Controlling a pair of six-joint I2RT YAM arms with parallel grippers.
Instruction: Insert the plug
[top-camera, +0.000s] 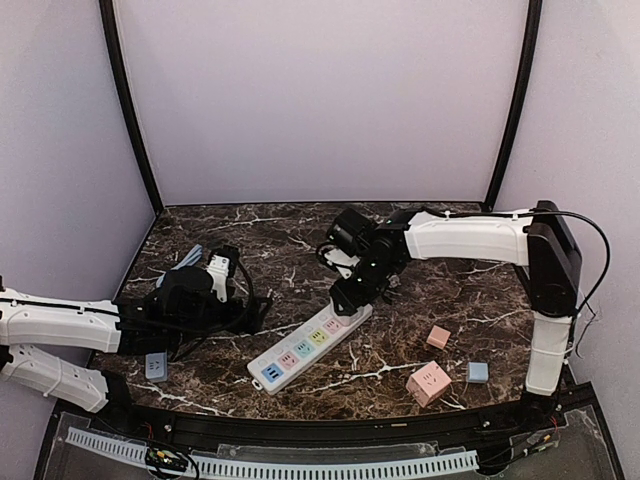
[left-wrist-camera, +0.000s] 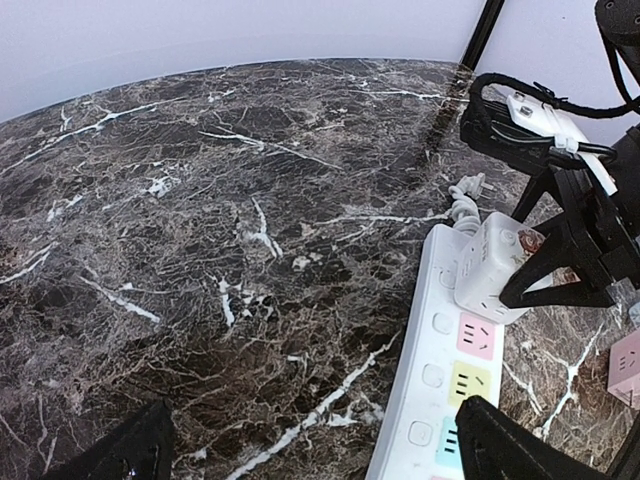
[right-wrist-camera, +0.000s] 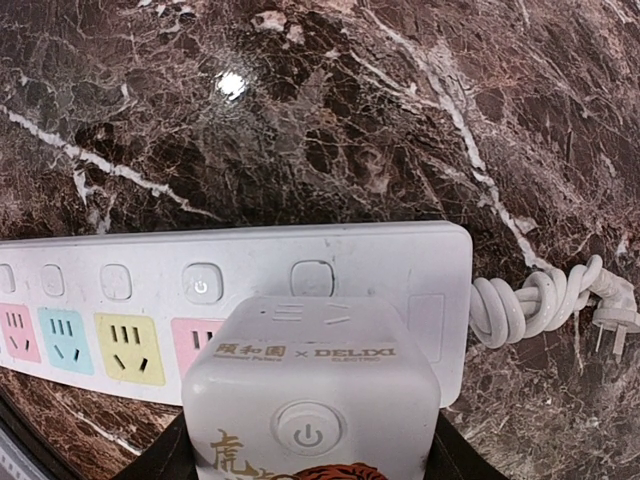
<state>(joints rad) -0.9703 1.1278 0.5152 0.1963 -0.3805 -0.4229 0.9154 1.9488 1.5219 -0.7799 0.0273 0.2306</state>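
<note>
My right pincer (right-wrist-camera: 312, 445) is clamped on the white cube plug (right-wrist-camera: 310, 350), with a black finger on each side of it. The plug sits at the cord end of the white power strip (top-camera: 300, 352), just past the pink socket (right-wrist-camera: 192, 340) and close against the strip's face. I cannot tell whether its pins are in. The strip's coiled cord (right-wrist-camera: 530, 305) lies beside that end on the dark marble table (top-camera: 450, 290). My left pincer (left-wrist-camera: 315, 410) hangs wide with nothing between its fingers, well above the table beside the strip.
</note>
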